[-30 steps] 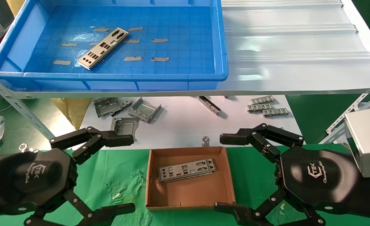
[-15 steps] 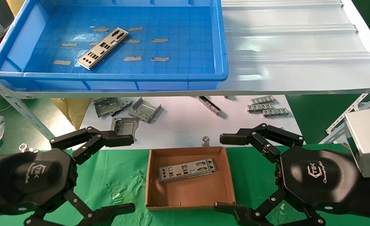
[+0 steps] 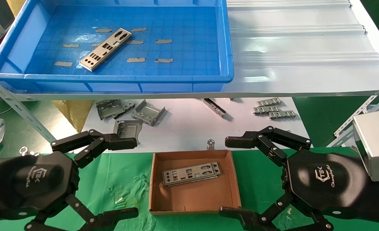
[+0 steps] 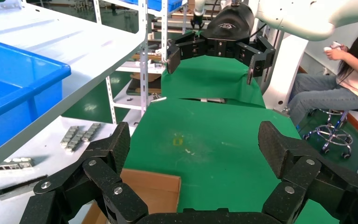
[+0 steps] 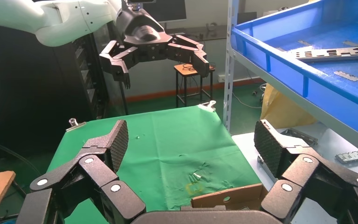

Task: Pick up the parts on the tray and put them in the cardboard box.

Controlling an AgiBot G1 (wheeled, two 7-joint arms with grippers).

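**One plate on the tray, one plate in the box, both grippers open and empty**

One part lies flat on the grid floor of the blue tray, in the left half, turned diagonally among the small pieces of grey tape. From the right wrist view the same plate shows inside the tray on the upper shelf. A second part lies flat in the cardboard box, in its far half and slightly tilted. The box stands on the green cloth, between the two grippers and in front of the shelf.

The left gripper hangs over the green cloth just to the left of the box, with its fingers spread wide and nothing between them. In its own wrist view the left gripper shows a corner of the box below. The right gripper hangs just to the right of the box, its fingers also wide apart and holding nothing. Neither gripper touches a plate or the box.

The tray rests on the white ribbed metal sheet, on its left part. Under this shelf, on a white surface, lie folded grey brackets on the left and small toothed strips on the right.
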